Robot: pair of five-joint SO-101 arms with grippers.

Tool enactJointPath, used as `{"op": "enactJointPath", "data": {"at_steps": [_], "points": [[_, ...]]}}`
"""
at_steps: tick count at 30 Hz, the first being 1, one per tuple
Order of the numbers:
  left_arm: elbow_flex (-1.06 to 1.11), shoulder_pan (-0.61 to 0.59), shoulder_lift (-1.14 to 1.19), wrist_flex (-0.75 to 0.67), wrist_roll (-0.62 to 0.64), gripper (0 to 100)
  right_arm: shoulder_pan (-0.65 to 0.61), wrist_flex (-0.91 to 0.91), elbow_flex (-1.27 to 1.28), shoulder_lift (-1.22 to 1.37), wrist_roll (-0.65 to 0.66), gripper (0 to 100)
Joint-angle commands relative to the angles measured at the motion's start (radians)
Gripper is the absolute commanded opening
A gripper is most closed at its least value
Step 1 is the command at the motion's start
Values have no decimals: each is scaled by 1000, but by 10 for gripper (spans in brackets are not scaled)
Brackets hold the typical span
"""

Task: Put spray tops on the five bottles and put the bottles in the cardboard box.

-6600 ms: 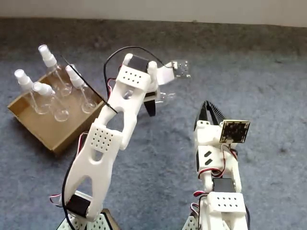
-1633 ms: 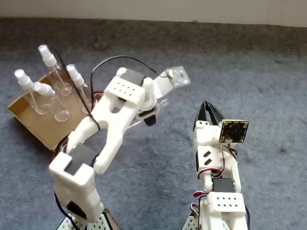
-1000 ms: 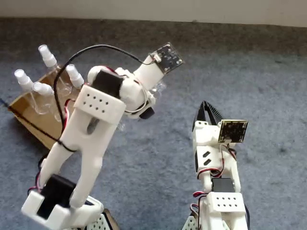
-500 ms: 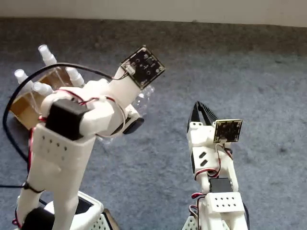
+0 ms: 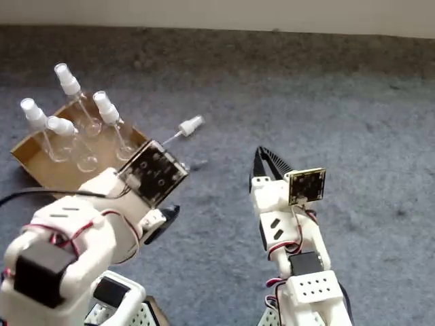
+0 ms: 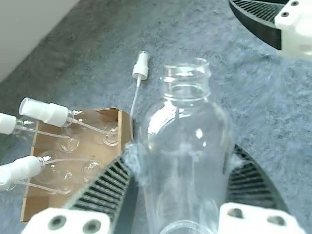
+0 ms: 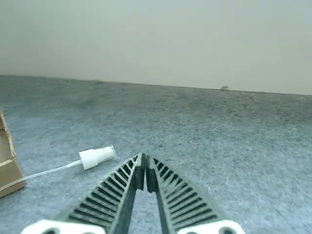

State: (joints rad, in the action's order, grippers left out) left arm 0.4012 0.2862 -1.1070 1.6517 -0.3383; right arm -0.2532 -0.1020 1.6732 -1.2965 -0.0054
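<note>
My left gripper [image 6: 180, 183] is shut on a clear bottle [image 6: 185, 131] whose neck is open, with no top on it. In the high view the left arm [image 5: 102, 231] is raised at the near left. A loose white spray top [image 5: 190, 125] with its thin tube lies on the carpet just right of the cardboard box [image 5: 41, 166]; it also shows as the spray top [image 6: 140, 68] and the spray top [image 7: 97, 157]. Several bottles with spray tops [image 5: 68, 78] stand in the box. My right gripper [image 5: 262, 153] is shut and empty, its tips [image 7: 145, 157] in the air well to the right of the loose top.
Grey carpet covers the floor, and a pale wall [image 7: 156, 39] runs along the far side. The right gripper [image 6: 273, 19] shows at the left wrist view's corner. Open carpet lies to the right of the right arm.
The left arm has swung back toward the near left with the bottle, uncovering the loose spray top on the carpet. The right arm has shifted a little to the left.
</note>
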Motion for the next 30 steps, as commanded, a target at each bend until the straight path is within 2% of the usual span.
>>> {"op": "enactJointPath", "data": {"at_steps": [1,7,15,17,21,26,30], "points": [[231,-91,-153,-178,12,123,-44,4,162,-8,11,9],[450,-183,-269,-367,14,123,-51,22,160,-2,8,10],[665,-228,-412,-545,12,123,-50,328,-1,-4,-2,10],[711,-226,-441,-583,29,123,-51,433,-81,-2,-74,10],[809,-232,-509,-667,180,123,-51,634,-249,-1,-204,10],[883,-240,-630,-677,190,123,-59,753,-421,1,-245,10],[935,-331,-731,-678,196,123,-128,858,-561,33,-301,10]]}}
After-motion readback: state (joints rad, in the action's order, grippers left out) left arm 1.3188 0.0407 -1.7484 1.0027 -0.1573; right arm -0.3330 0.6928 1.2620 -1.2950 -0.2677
